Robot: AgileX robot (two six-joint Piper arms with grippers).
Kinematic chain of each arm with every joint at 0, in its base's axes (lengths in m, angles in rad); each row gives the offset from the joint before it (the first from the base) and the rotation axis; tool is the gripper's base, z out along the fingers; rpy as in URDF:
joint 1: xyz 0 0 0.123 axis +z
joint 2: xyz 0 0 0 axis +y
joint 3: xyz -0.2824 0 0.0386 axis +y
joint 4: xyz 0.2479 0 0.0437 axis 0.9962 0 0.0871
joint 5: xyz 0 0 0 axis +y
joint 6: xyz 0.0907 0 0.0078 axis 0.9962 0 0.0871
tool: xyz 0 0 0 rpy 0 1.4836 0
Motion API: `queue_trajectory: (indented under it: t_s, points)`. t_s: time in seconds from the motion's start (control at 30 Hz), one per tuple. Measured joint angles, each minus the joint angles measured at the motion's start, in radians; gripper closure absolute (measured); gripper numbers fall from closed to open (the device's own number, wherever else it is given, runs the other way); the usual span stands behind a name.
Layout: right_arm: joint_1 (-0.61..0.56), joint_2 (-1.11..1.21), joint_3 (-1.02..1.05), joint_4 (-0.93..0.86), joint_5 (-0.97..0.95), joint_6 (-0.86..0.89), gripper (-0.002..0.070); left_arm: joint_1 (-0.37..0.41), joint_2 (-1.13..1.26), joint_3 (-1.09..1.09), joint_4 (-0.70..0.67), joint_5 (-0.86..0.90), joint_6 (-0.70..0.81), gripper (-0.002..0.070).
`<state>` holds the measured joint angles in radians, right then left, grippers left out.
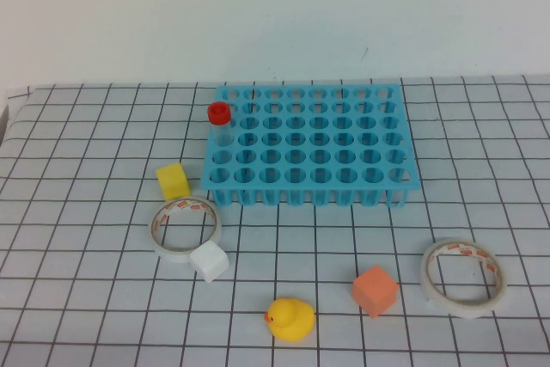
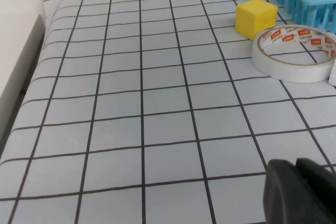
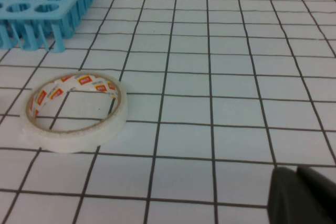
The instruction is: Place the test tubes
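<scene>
rack first: it's a blue test tube rack sitting toward the far middle of the gridded mat, its rows of round holes facing up. from my high view, one test tube with a red cap stands upright in a hole of the leftmost column, roughly midway along that edge. every other hole i can see is open.

just off the rack's near left corner lies a yellow cube. nearer to me, the left tape roll lies flat, and a white cube touches its near right rim. a yellow rubber duck sits by the near edge, with an orange cube a little to its right. the right tape roll lies flat beyond that, well apart from the rack.

i can't find either arm in the high view. the left gripper shows only in its own wrist camera, low over bare mat on the left side of the table. its dark fingers are pressed together with nothing between them, and the yellow cube and left tape roll lie ahead of it. the right gripper shows the same way in its wrist camera: fingers closed, nothing held, over bare mat on the right side. the right tape roll and a corner of the rack lie in front of it. neither gripper touches the test tube or the rack.
</scene>
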<state>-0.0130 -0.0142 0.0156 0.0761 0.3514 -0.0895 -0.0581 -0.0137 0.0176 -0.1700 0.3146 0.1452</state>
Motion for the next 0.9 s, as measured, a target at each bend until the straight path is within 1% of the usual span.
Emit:
queue_trajectory:
  t_s: [0.9]
  points:
    - [0.0,0.0,0.0,-0.024,0.0,0.0,0.0678,0.0,0.0,0.0,0.0,0.0,0.002,0.0676]
